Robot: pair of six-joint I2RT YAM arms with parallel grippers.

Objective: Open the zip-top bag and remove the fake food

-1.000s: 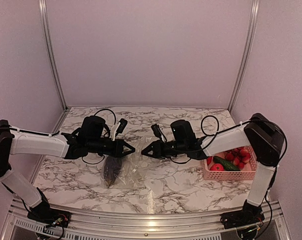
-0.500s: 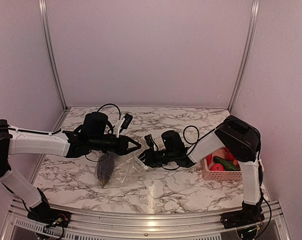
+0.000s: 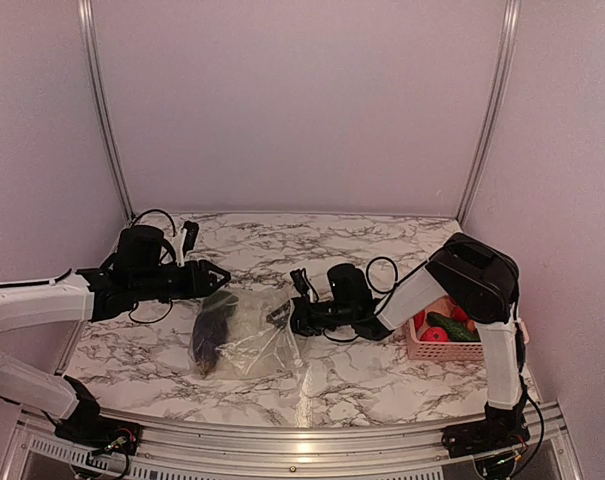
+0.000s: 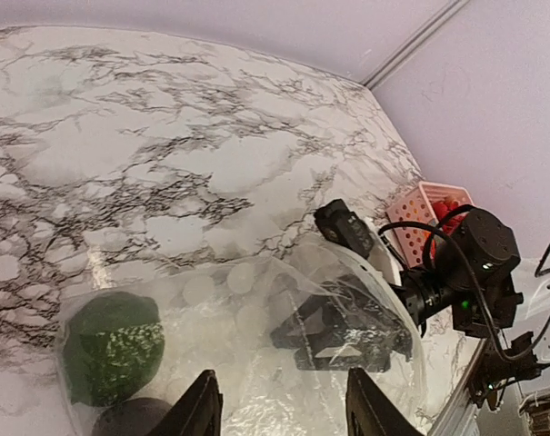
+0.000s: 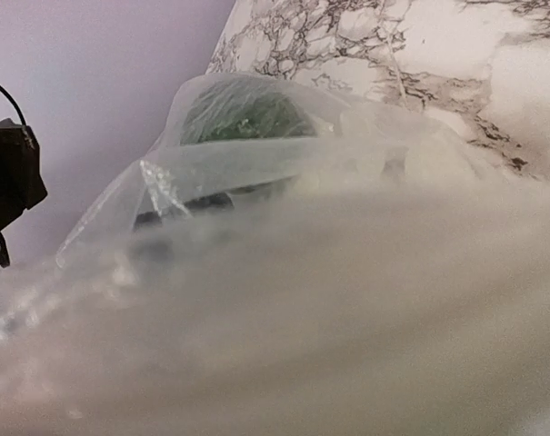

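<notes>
Zip-top bag is lying crumpled on the marble table, left of centre, between the two claws. A green pepper and a dark purplish piece are sitting inside it at its left end.

Left gripper is hovering by the bag's far left corner, fingers spread, gripping nothing.

Right gripper is reaching in at the bag's right edge, its fingers showing dark through the plastic. Cannot tell whether they are pinching film or standing apart.

Pink basket is sitting at far right, holding a cucumber and red pieces.
</notes>
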